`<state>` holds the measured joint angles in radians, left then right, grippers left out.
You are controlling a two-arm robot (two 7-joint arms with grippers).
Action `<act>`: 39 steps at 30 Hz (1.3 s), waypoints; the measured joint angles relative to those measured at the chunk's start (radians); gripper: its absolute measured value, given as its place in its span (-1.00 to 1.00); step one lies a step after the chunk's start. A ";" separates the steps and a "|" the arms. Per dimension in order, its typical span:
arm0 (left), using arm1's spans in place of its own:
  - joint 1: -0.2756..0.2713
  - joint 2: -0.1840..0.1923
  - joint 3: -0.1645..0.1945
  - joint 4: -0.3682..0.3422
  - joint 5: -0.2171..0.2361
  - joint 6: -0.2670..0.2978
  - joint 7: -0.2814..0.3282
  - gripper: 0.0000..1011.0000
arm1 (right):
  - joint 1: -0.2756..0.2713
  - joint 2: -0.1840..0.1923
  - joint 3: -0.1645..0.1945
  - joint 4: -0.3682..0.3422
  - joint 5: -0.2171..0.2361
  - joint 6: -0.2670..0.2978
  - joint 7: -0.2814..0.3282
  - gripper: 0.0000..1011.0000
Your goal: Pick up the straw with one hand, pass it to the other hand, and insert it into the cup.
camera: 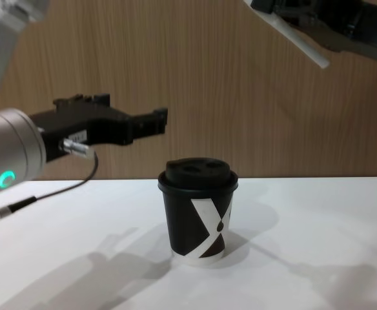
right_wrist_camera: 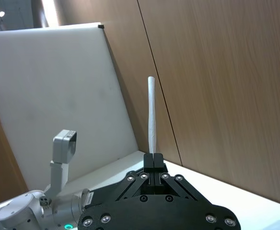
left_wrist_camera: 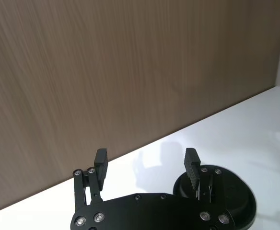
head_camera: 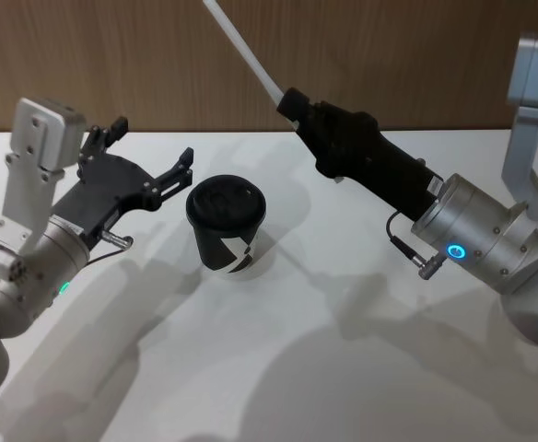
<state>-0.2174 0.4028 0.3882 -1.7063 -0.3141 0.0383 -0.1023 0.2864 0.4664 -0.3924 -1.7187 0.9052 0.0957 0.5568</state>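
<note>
Slanting up-left — the straw juts from the right gripper.

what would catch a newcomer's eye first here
The white straw stands out, clamped in the right gripper and held high, slanting upward. Lower down, the black lidded cup stands on the white table, with the left gripper open beside it.

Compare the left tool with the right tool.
Left tool is open and empty; right tool is shut on the straw. Left tool hangs close beside the cup; right tool is higher, farther from it. Both are black, on silver arms.
</note>
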 joint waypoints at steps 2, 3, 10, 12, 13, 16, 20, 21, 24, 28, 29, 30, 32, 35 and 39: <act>0.001 0.007 -0.010 -0.014 -0.023 0.007 -0.023 0.98 | 0.000 0.000 -0.001 0.000 0.000 0.000 0.000 -0.99; 0.002 0.012 -0.018 -0.025 -0.041 0.012 -0.040 0.98 | 0.000 0.000 -0.001 0.000 0.000 0.000 0.000 -0.99; 0.002 0.038 -0.051 -0.068 -0.120 0.037 -0.124 0.98 | 0.001 -0.003 -0.004 -0.001 0.001 0.001 -0.001 -1.00; 0.001 0.043 -0.058 -0.076 -0.140 0.043 -0.143 0.98 | 0.001 -0.003 -0.004 -0.001 0.001 0.001 -0.001 -0.99; 0.001 0.045 -0.061 -0.079 -0.154 0.047 -0.156 0.98 | 0.001 -0.003 -0.004 -0.001 0.001 0.001 -0.001 -0.99; 0.000 0.053 -0.076 -0.091 -0.198 0.058 -0.193 0.98 | 0.002 -0.003 -0.005 -0.001 0.001 0.001 -0.001 -1.00; -0.002 0.060 -0.095 -0.101 -0.259 0.073 -0.239 0.98 | 0.002 -0.003 -0.005 -0.001 0.001 0.002 -0.001 -1.00; -0.002 0.061 -0.103 -0.102 -0.287 0.078 -0.258 0.98 | 0.002 -0.003 -0.005 -0.002 0.001 0.002 -0.001 -1.00; -0.003 0.062 -0.118 -0.104 -0.338 0.088 -0.289 0.98 | 0.002 -0.004 -0.005 -0.002 0.001 0.002 -0.001 -0.99; -0.005 0.063 -0.134 -0.100 -0.394 0.098 -0.330 0.98 | 0.003 -0.004 -0.006 -0.002 0.001 0.002 -0.001 -0.99; -0.006 0.062 -0.139 -0.095 -0.419 0.102 -0.347 0.98 | 0.003 -0.004 -0.006 -0.002 0.001 0.002 -0.001 -0.99; -0.007 0.062 -0.141 -0.093 -0.429 0.103 -0.354 0.98 | 0.003 -0.004 -0.006 -0.002 0.001 0.002 -0.001 -1.00; -0.009 0.060 -0.146 -0.083 -0.457 0.107 -0.377 0.98 | 0.003 -0.004 -0.006 -0.002 0.001 0.002 -0.001 -0.99; -0.011 0.057 -0.148 -0.072 -0.486 0.109 -0.402 0.98 | 0.003 -0.004 -0.007 -0.002 0.001 0.002 -0.001 -0.99; -0.015 0.047 -0.147 -0.045 -0.530 0.111 -0.445 0.98 | 0.003 -0.004 -0.007 -0.001 0.001 0.002 -0.001 -0.99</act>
<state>-0.2325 0.4502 0.2408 -1.7510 -0.8444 0.1489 -0.5475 0.2891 0.4620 -0.3990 -1.7201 0.9060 0.0972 0.5559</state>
